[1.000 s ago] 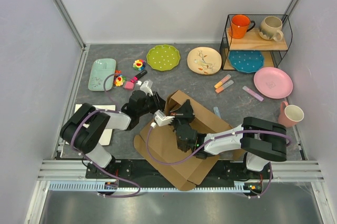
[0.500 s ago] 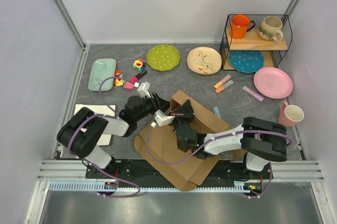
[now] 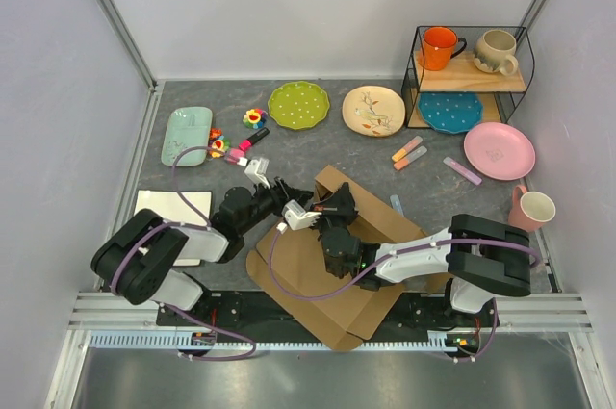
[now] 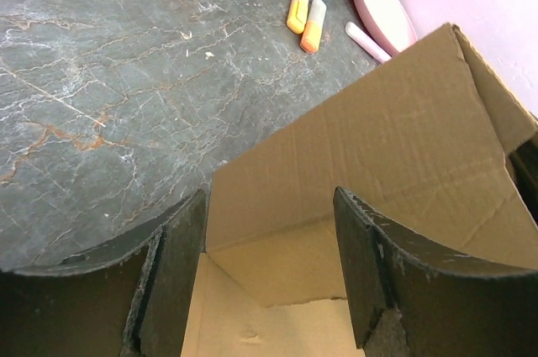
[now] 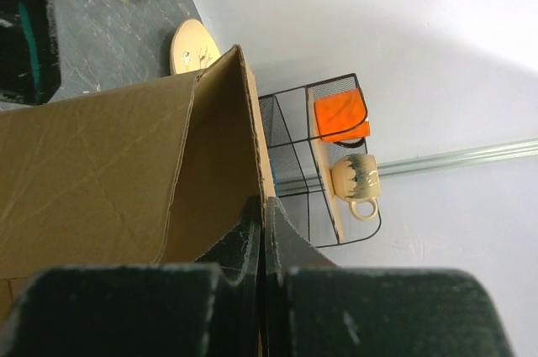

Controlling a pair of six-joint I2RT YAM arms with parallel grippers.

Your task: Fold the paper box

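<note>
My left claw [image 4: 269, 206] is spread empty, so if my right claw [image 5: 262, 214], pinched on the brown corrugated paper box [image 3: 332, 322], slips, the raised wall [image 4: 395, 155] could collapse.

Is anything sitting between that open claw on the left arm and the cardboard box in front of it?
Nothing visible does. The left gripper has its jaws open and faces the raised wall of the paper box directly, with only bare cardboard ahead. The right gripper is shut on a raised flap's edge, not in the left one's path.
</note>
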